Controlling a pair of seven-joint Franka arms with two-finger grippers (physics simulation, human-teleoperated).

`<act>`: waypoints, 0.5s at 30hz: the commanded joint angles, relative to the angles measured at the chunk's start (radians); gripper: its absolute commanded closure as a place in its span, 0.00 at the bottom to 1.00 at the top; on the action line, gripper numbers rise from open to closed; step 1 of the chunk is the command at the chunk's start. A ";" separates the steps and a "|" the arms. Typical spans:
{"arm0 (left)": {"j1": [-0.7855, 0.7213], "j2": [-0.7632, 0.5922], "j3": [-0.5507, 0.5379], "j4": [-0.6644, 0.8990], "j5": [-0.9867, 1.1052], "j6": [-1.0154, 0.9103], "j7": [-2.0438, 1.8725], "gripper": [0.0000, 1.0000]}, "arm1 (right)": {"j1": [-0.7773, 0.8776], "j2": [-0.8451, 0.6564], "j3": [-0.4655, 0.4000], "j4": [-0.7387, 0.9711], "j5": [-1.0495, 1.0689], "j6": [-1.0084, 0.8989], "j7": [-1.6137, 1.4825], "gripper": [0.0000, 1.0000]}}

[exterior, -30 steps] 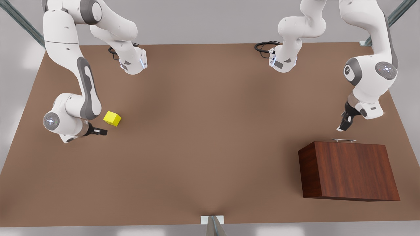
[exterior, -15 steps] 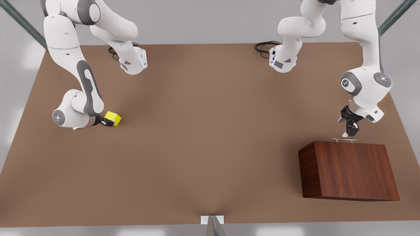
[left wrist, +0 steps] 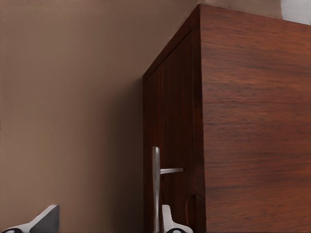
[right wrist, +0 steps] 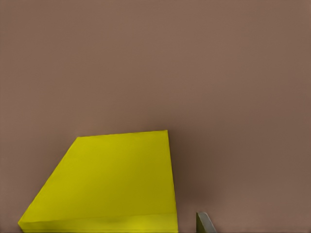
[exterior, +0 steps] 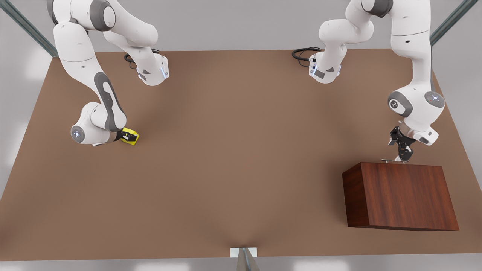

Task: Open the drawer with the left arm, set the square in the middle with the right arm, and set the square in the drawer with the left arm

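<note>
Two black grippers work apart: the left gripper (exterior: 402,156) straddles, fingers open, the shut reddish-brown wooden drawer's silver bar handle (left wrist: 156,187), while the right gripper (exterior: 126,136) brackets the small yellow cube (exterior: 131,136), grip uncertain.

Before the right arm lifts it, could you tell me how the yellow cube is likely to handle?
The yellow cube looks rigid, with crisp, straight edges. Its flat faces suggest it will slide rather than roll. Those smooth, plain faces might slip if the right claw, now at it, pinches lightly.

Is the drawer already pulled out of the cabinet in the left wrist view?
No: the drawer front sits flush with the cabinet, and the left gripper is open around the handle.
</note>
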 commanded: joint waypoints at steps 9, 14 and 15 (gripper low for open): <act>-0.004 0.033 0.000 0.005 -0.006 0.019 0.000 0.00 | 0.002 -0.002 0.002 0.003 0.000 0.006 -0.011 0.29; -0.006 0.024 0.000 -0.005 -0.011 -0.024 -0.002 0.00 | 0.002 -0.014 0.005 0.006 0.000 0.006 -0.009 0.31; -0.004 0.021 0.000 -0.005 -0.011 -0.039 -0.002 0.00 | 0.002 -0.012 0.006 0.006 0.000 0.006 -0.009 0.31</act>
